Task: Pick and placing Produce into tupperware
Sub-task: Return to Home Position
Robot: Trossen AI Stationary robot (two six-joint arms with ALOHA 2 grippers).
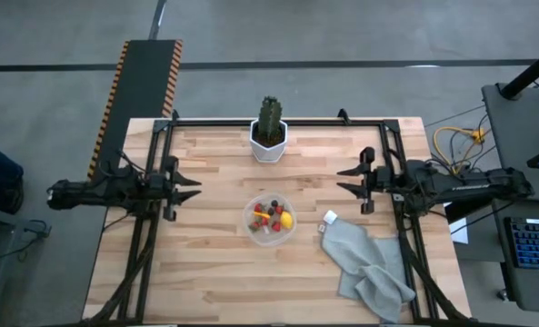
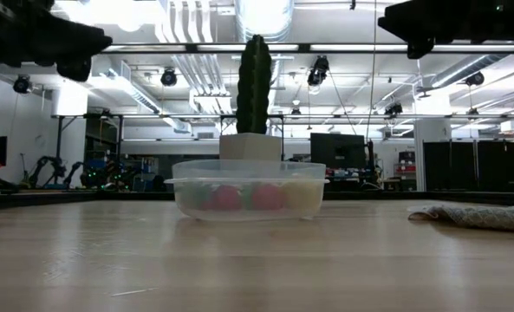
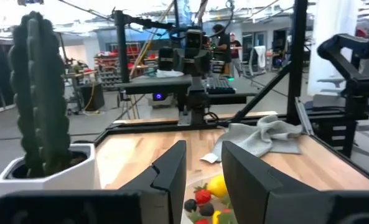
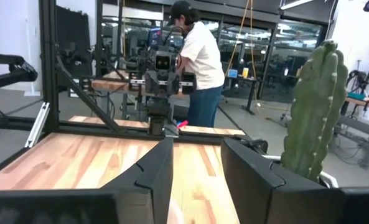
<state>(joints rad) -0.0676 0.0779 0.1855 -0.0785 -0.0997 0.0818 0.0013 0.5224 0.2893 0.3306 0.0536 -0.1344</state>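
The round clear tupperware (image 1: 269, 220) rests by its base on the table's middle; in the low view the tupperware (image 2: 249, 188) stands in front of the cactus. Inside lies the produce (image 1: 271, 216): red strawberries, a yellow lemon (image 1: 286, 220) and dark berries. The left wrist view shows the produce (image 3: 208, 200) between my fingers, far below them. My left gripper (image 1: 194, 188) hovers open over the table's left side. My right gripper (image 1: 344, 179) hovers open over the right side. Both hang well above the wood and hold nothing.
A tall green cactus in a white hexagonal pot (image 1: 269, 133) stands at the far edge's middle. A crumpled grey cloth (image 1: 367, 265) with a white tag lies right of the tupperware, near the right front. A person (image 4: 200, 59) stands beyond the table's left side.
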